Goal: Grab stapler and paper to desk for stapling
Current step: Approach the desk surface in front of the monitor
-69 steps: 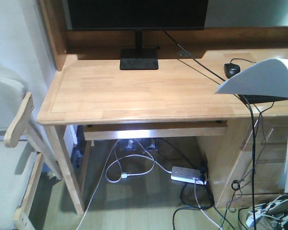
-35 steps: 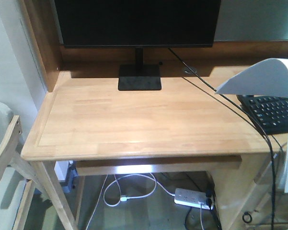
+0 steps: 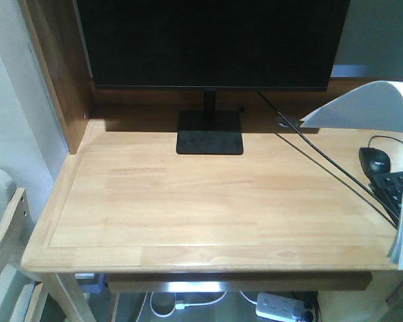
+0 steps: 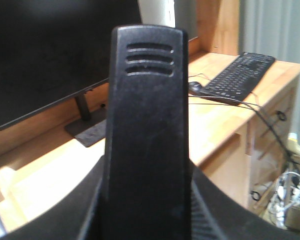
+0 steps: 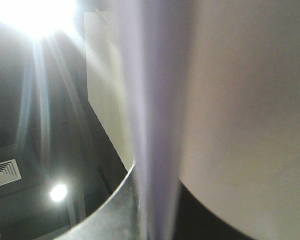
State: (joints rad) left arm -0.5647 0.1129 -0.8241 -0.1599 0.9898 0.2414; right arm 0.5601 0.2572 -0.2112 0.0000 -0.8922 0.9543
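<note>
In the left wrist view my left gripper (image 4: 147,205) is shut on the stapler (image 4: 147,125). It stands upright between the jaws as a black bar with three grooves near its top, held above the desk (image 4: 50,175). In the right wrist view my right gripper (image 5: 157,220) is shut on the paper (image 5: 229,100), whose edge runs up between the fingers while the camera looks at the ceiling. In the front view the white paper (image 3: 369,107) curls over the right side of the light-wood desk (image 3: 208,201). Neither gripper shows in the front view.
A black monitor (image 3: 208,40) on a stand (image 3: 210,141) fills the back of the desk. A black mouse (image 3: 375,159), a keyboard (image 3: 397,191) and cables lie at the right. A wooden chair arm (image 3: 3,228) is at the left, and a power strip (image 3: 281,310) lies below.
The front view has closed in on the desk, which now fills the frame with the monitor larger. The curled paper stays at the right edge.
</note>
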